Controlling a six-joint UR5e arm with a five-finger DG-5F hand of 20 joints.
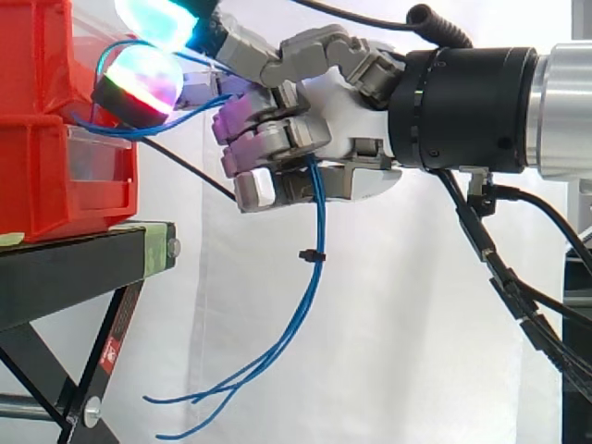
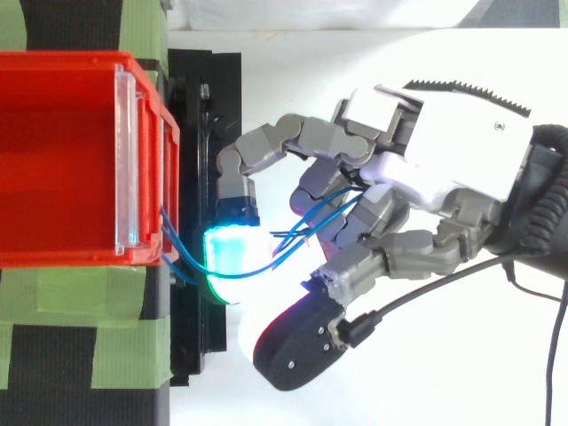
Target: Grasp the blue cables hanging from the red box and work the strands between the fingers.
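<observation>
hand (image 1: 338, 102), mid-frame, clenched round cables (image 1: 318, 227); pulling toward frame right could yank them from the box (image 1: 37, 139) at left.

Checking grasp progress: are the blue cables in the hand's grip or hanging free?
In the grip: fingers of the hand curl round the blue cables, which run from the red box through them, loose ends dangling below.

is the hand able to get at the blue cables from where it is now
Yes, apparently: the hand has its fingers curled round the blue cables, which run from the red box and hang free below it.
</observation>
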